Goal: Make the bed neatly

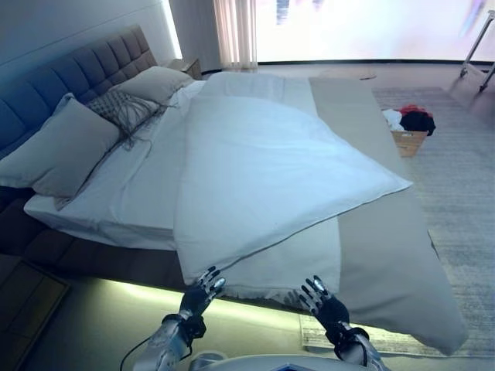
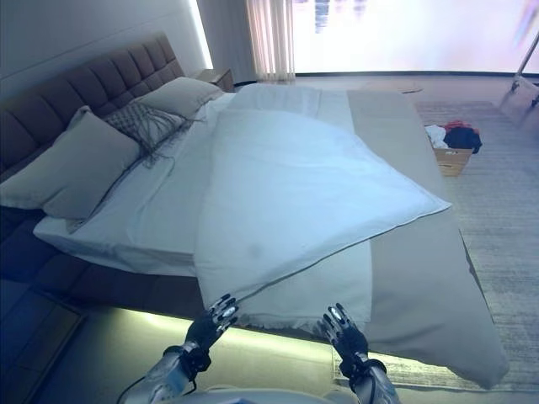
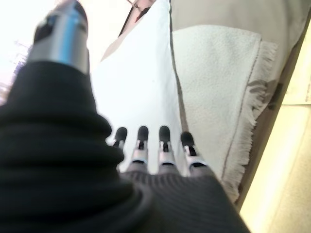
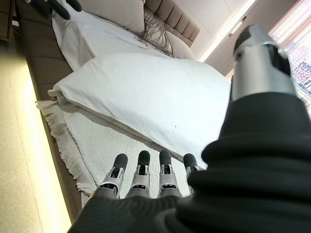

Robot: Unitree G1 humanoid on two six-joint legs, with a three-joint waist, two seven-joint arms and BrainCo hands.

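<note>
Reaching both hands toward near bed edge. Left hand (image 1: 203, 291) and right hand (image 1: 319, 296) hovering there, fingers straight, holding nothing. White duvet (image 1: 263, 170) lying crooked across bed (image 1: 387, 255). Grabbing near duvet corners evenly, pulling straight, is looking best.

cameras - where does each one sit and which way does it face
Left eye view: on the head, looking down at the bed; left hand and right hand below.
Right eye view: same scene, slightly offset.
Left wrist view: along its straight fingers to the duvet.
Right wrist view: along its fingers toward the pillows.
All share the duvet.
</note>
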